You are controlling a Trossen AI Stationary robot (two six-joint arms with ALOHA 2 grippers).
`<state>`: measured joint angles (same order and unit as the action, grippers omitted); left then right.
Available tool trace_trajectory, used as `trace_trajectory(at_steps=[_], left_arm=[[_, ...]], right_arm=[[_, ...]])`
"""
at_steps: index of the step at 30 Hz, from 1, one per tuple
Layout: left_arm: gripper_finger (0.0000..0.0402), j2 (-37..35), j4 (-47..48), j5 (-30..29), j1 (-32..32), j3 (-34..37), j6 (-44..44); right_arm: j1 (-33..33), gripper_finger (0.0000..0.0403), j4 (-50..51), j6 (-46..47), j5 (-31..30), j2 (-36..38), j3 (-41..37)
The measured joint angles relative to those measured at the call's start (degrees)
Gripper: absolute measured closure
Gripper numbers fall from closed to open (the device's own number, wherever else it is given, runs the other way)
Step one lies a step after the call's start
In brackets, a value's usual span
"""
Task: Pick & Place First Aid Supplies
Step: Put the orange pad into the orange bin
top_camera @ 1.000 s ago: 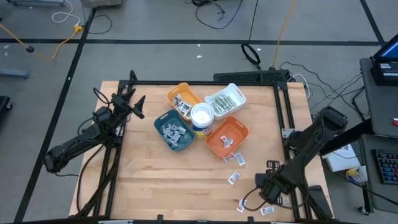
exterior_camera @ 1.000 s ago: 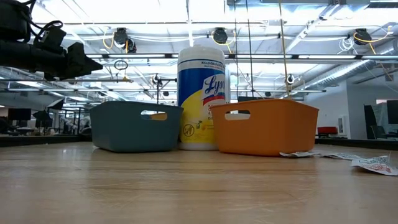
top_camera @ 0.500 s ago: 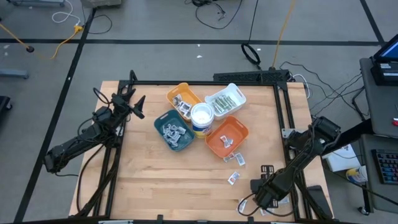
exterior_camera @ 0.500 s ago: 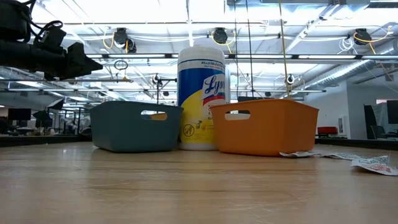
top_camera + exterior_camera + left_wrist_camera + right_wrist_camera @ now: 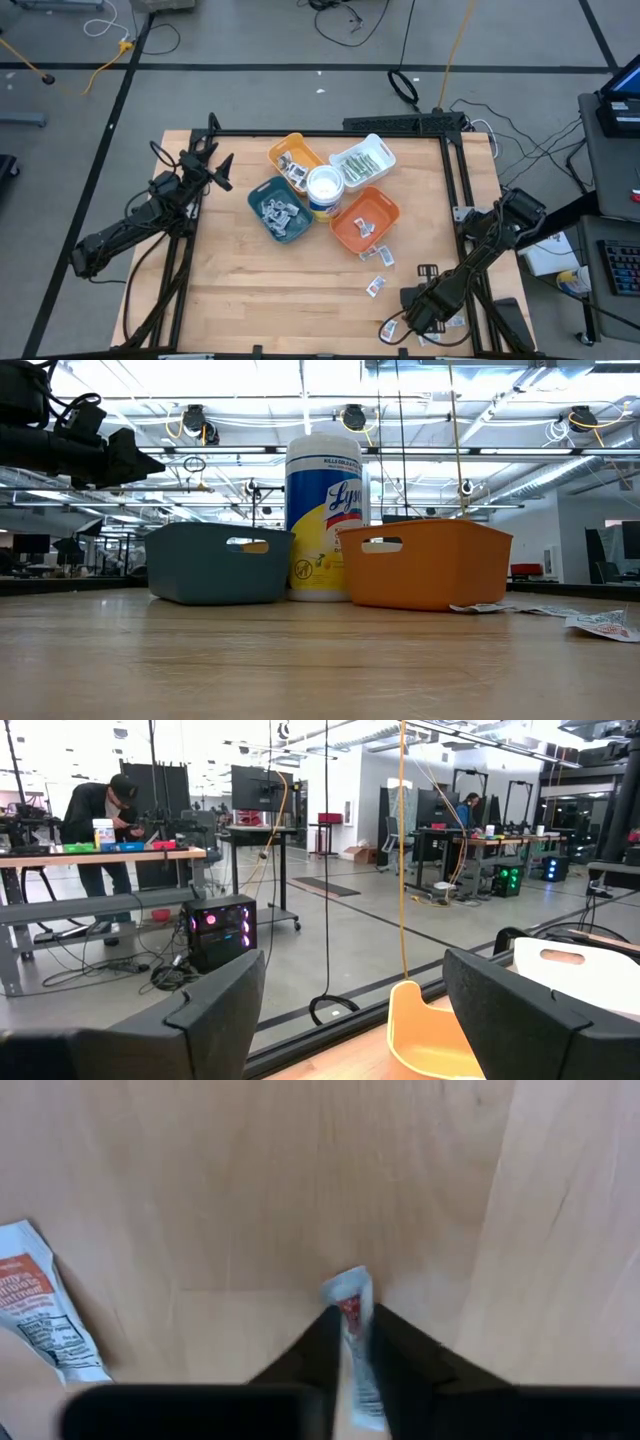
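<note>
The first aid supplies are small flat packets. A few lie loose on the wood near the orange tray (image 5: 365, 220): one white packet (image 5: 378, 256), another (image 5: 375, 286). My right gripper (image 5: 405, 325) points down at the table's near right corner, shut on a white packet with a red mark (image 5: 352, 1320). Another white packet with red print (image 5: 45, 1320) lies flat beside it. My left gripper (image 5: 220, 165) hangs open at the far left, above the table's edge, with nothing between its fingers (image 5: 220, 1010). My right gripper pinches the small white packet between its two fingertips (image 5: 320, 1345), coming from above and pointing down. The packet stands on edge between them, and its free end (image 5: 346, 1285) sticks out past the fingers, down at the wood.
A yellow tray (image 5: 295, 158), a white tray (image 5: 362, 160), a blue tray (image 5: 280, 208) and the orange one cluster around a white round tub (image 5: 325, 190) at the table's far middle. More packets (image 5: 600, 623) lie at the right. A black frame (image 5: 455, 200) borders the table.
My right gripper has come down and moved a little toward the table's near edge and left, onto the loose packets at the near right corner.
</note>
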<state>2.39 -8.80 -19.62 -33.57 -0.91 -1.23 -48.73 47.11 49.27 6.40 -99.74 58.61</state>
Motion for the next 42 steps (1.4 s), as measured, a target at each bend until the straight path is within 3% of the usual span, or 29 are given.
trace_trajectory(at_steps=[3,17,22,28,35,42], left_arm=[[0.0094,0.0,0.0,0.0,-0.02,0.0,0.0],[0.0094,0.0,-0.01,0.0,0.01,0.0,0.0],[0.0094,0.0,0.02,0.0,0.0,0.0,0.0],[0.0094,0.0,0.0,0.0,0.01,0.0,0.0],[0.0094,0.0,0.0,0.0,0.0,0.0,0.0],[0.0094,0.0,0.0,0.0,-0.01,0.0,0.0]], right_arm=[[0.28,0.0394,-0.11,0.12,-0.31,0.01,-0.02],[7.68,0.0401,3.88,11.35,-0.33,10.93,0.95],[10.7,0.0401,6.85,14.51,4.23,14.62,0.9],[13.08,0.0402,10.78,16.0,4.36,18.2,0.92],[20.09,0.0402,17.74,9.62,2.35,16.83,5.79],[31.41,0.0402,19.9,0.93,0.7,13.71,12.67]])
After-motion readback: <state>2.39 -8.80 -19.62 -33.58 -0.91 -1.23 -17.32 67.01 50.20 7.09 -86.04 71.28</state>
